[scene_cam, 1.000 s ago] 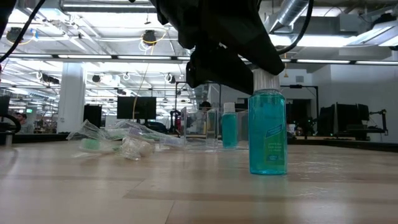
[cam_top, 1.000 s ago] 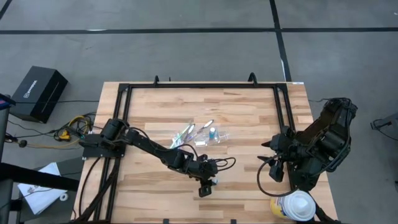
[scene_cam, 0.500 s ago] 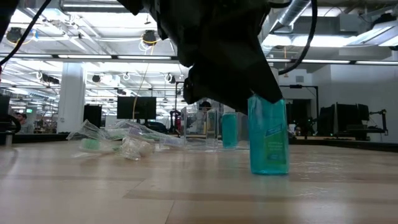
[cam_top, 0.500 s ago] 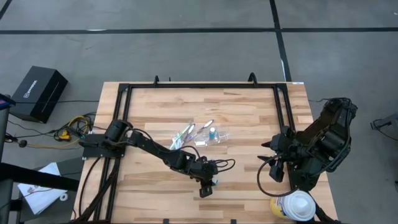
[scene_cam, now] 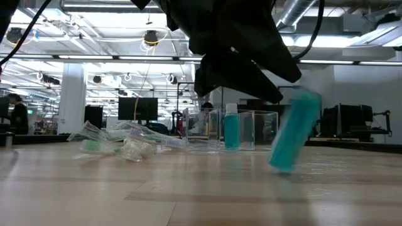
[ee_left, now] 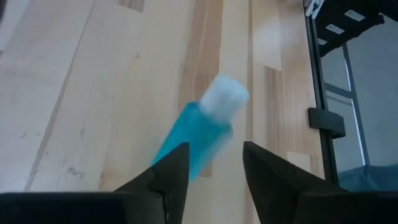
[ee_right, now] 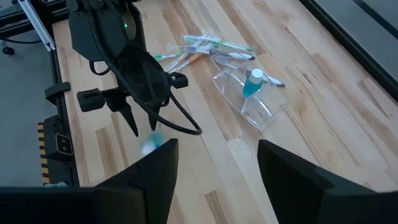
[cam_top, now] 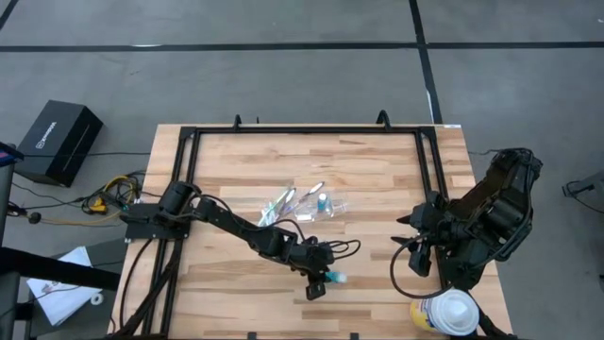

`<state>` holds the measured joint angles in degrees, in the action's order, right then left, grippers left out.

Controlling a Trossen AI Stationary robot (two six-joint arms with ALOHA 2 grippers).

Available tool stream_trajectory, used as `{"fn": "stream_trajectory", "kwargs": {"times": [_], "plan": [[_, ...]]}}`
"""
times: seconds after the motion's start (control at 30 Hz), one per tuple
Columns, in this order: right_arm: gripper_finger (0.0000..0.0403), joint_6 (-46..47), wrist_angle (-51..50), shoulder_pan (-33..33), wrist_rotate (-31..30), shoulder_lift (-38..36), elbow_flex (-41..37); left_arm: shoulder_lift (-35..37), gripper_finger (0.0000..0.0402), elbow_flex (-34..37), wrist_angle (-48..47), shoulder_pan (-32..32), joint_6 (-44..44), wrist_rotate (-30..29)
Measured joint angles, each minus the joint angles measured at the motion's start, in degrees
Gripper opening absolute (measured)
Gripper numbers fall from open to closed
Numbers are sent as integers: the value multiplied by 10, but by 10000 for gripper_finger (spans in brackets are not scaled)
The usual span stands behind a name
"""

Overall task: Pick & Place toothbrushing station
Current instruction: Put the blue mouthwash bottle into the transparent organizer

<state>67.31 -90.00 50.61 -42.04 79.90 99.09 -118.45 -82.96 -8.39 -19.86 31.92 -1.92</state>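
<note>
A small blue-teal bottle (ee_left: 200, 127) with a white cap (cam_top: 339, 278) leans over on the wood near the table's front, blurred in the low view (scene_cam: 293, 130). My left gripper (ee_left: 216, 146) is open just above and behind it (cam_top: 318, 283). Farther back lies the clear plastic cup (cam_top: 330, 208), and a second teal bottle (ee_right: 252, 84) stands upright at it. Beside the cup, pastel toothbrushes in clear wrappers (cam_top: 280, 202) lie flat in a heap. At the table's right, my right gripper (ee_right: 217, 143) hangs open and high, with nothing between its fingers. My left gripper slants down over the leaning bottle from the table's left. One finger (ee_left: 171, 171) covers the bottle's lower end (ee_left: 180, 149), so I cannot tell whether it touches. The bottle is not pinched; its bottom rests on the wood.
A large white-and-yellow round container (cam_top: 445, 312) stands at the near right corner. Black frame rails (cam_top: 185, 179) run along the table's left, far and right sides. A black box (cam_top: 58, 142) sits on the floor to the left. Bare wood lies at the near left.
The teal bottle under my left gripper stood upright a second ago. It has tipped over, its capped top swinging toward the table's right edge while its bottom stays on the wood. My right arm has kept still.
</note>
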Motion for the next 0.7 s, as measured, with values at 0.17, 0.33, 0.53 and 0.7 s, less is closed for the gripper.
{"fn": "stream_trajectory", "kwargs": {"times": [0.17,0.33,0.53,0.7], "plan": [[209,-2,0,0,0,0,0,0,82,0,0,0,-1,-1],[209,-4,0,0,0,0,0,0,47,0,11,0,-13,4],[209,-3,0,-1,15,0,0,18,110,-1,17,13,-26,4],[209,-16,6,-14,73,31,-28,21,180,-1,12,33,-45,3]]}}
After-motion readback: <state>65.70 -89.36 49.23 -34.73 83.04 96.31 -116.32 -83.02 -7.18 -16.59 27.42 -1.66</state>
